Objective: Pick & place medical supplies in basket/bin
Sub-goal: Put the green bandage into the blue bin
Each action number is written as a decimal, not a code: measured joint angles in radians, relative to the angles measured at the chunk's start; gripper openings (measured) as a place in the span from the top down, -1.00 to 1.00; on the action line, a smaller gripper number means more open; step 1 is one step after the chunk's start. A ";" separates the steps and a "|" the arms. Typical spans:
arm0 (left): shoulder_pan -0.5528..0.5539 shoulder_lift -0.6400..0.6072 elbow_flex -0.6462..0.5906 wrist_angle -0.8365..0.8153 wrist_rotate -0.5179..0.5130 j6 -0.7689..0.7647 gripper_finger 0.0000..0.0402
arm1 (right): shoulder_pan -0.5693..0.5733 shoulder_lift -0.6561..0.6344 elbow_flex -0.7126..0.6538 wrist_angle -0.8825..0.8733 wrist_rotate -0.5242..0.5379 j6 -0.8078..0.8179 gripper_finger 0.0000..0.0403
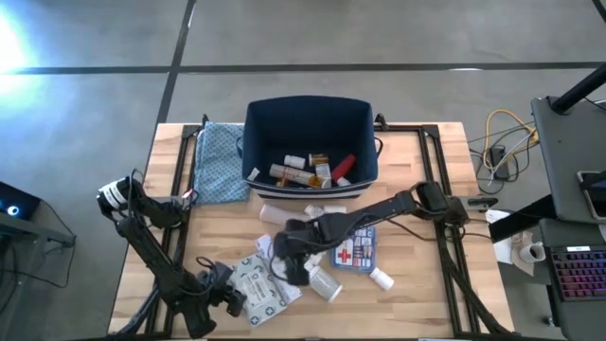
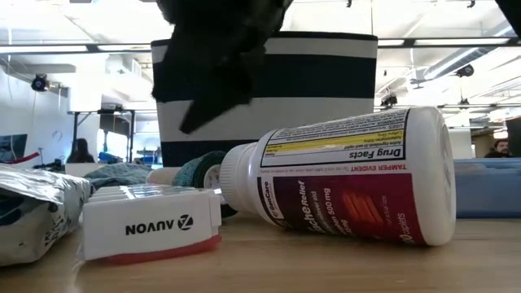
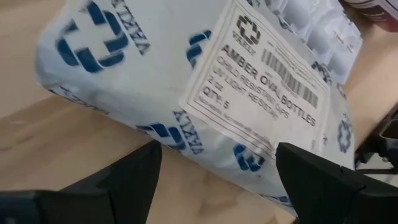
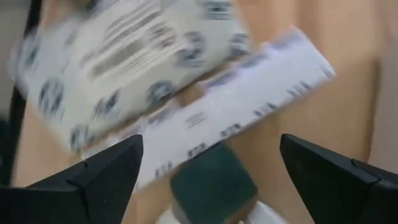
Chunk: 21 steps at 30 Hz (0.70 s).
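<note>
— What is observed on the light wooden table (image 1: pixel 426 284)?
— A dark navy fabric bin (image 1: pixel 311 118) and a blue patterned cloth (image 1: pixel 216 163) are placed at the far edge; printed grey-white packets (image 1: pixel 258 281), a blue-white first-aid box (image 1: pixel 354 248) and white pill bottles (image 1: pixel 327 282) are scattered nearer.

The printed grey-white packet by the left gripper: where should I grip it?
Judging by the views, take the grey-white printed packet across its near edge, coming in low from the left gripper. It lies flat on the wooden table, bulging softly, so pinch the edge between the open fingers.
</note>
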<state>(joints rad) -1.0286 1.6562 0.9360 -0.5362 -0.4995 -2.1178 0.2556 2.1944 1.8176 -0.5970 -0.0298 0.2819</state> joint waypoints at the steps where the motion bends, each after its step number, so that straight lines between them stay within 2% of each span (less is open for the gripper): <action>1: 0.000 0.000 0.000 -0.010 -0.001 0.000 -0.47 | 0.008 0.000 0.002 -0.003 -0.001 -0.081 -0.83; 4: 0.000 0.000 0.000 -0.016 0.000 0.000 -0.47 | 0.030 0.001 -0.011 -0.004 0.000 -0.272 -0.83; 7: 0.000 0.000 0.000 -0.017 0.000 0.000 -0.47 | 0.044 0.002 -0.038 0.000 0.030 -0.368 -0.83; 16: 0.000 0.000 0.000 -0.020 -0.001 0.000 -0.47 | 0.022 0.003 -0.081 0.003 0.058 -0.306 -0.83; 21: 0.000 0.000 0.000 -0.030 -0.003 0.000 -0.47 | 0.008 0.003 -0.114 0.012 0.006 -0.317 -0.83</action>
<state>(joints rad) -1.0286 1.6558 0.9356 -0.5664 -0.5030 -2.1181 0.2638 2.1971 1.7033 -0.5849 -0.0235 -0.0348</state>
